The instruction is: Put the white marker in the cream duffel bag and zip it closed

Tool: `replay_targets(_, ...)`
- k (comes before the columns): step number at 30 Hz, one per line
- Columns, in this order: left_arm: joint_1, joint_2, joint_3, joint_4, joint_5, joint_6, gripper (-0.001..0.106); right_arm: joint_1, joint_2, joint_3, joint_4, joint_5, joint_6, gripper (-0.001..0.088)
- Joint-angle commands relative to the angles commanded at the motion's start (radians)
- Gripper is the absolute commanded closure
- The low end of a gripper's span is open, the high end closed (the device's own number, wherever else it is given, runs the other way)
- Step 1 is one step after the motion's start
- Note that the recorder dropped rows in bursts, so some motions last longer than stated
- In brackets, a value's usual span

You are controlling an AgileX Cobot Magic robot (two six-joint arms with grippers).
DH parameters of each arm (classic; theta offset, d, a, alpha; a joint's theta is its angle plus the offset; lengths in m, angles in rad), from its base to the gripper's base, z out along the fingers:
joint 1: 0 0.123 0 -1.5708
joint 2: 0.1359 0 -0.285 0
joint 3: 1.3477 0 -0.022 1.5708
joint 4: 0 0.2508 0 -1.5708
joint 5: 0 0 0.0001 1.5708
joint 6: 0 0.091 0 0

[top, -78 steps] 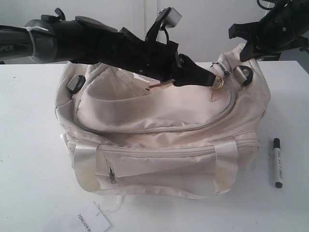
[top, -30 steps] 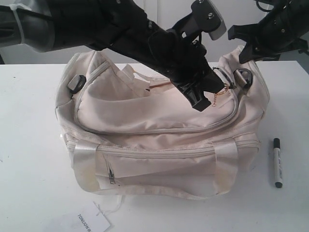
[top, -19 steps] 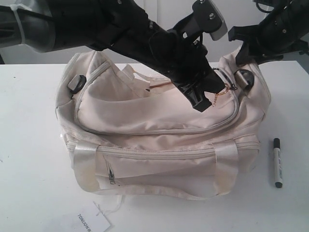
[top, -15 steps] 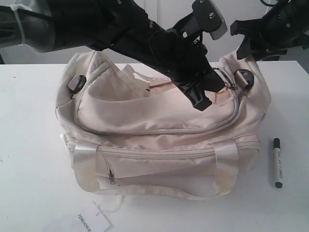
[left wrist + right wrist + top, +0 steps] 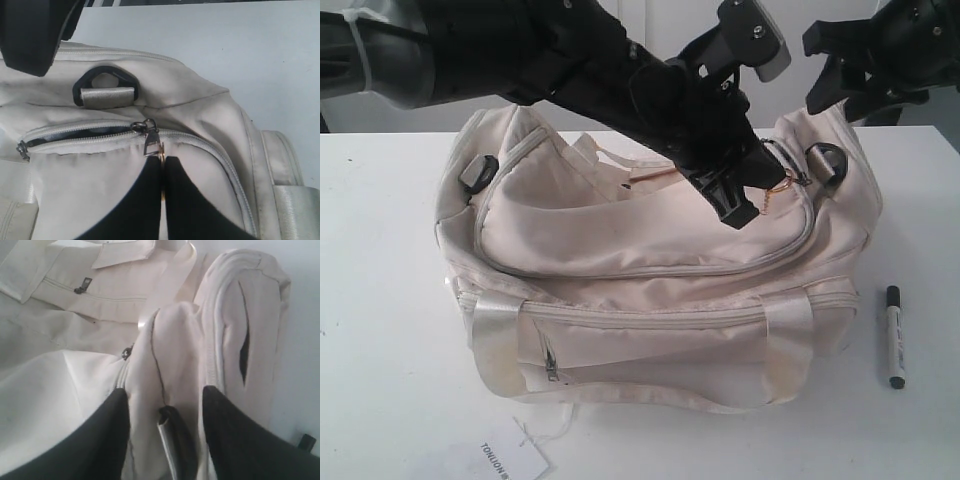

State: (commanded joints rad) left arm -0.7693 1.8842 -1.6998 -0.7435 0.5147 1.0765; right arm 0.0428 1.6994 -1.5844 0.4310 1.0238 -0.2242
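Note:
The cream duffel bag (image 5: 650, 290) lies in the middle of the white table. Its curved top zipper (image 5: 210, 150) shows a dark gap on one side of the slider (image 5: 149, 136). My left gripper (image 5: 738, 208) reaches across the bag top and is shut on the gold chain pull (image 5: 772, 193), which is pinched between the fingers (image 5: 162, 162). My right gripper (image 5: 820, 72) hangs open above the bag's right end. In its wrist view the black strap ring (image 5: 172, 435) lies between the spread fingers (image 5: 166, 392). The white marker (image 5: 894, 337) lies on the table right of the bag.
A paper tag (image 5: 510, 460) on a string lies by the table's front edge. Black strap rings sit at both bag ends (image 5: 478, 170), (image 5: 828, 160). Bare table (image 5: 380, 350) shows to the left of the bag and round the marker.
My right gripper has opened, let go of the bag's right end and risen a little. The left gripper has stayed shut on the chain pull.

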Motion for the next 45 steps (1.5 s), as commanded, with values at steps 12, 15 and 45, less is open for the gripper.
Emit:
replay_targets(12,0.0,0.0,0.0,0.0,0.001,0.0,0.105,0.015,0.038,0.0,0.07,0.023,-0.031,0.0411)
replay_targets(15,0.0,0.0,0.0,0.0,0.001,0.0,0.105,0.032,0.04,0.0,0.072,0.014,-0.038,0.0411)
replay_targets(45,0.0,0.0,0.0,0.0,0.009,0.0,0.105,0.097,0.127,0.0,-0.006,0.018,-0.038,0.0425)
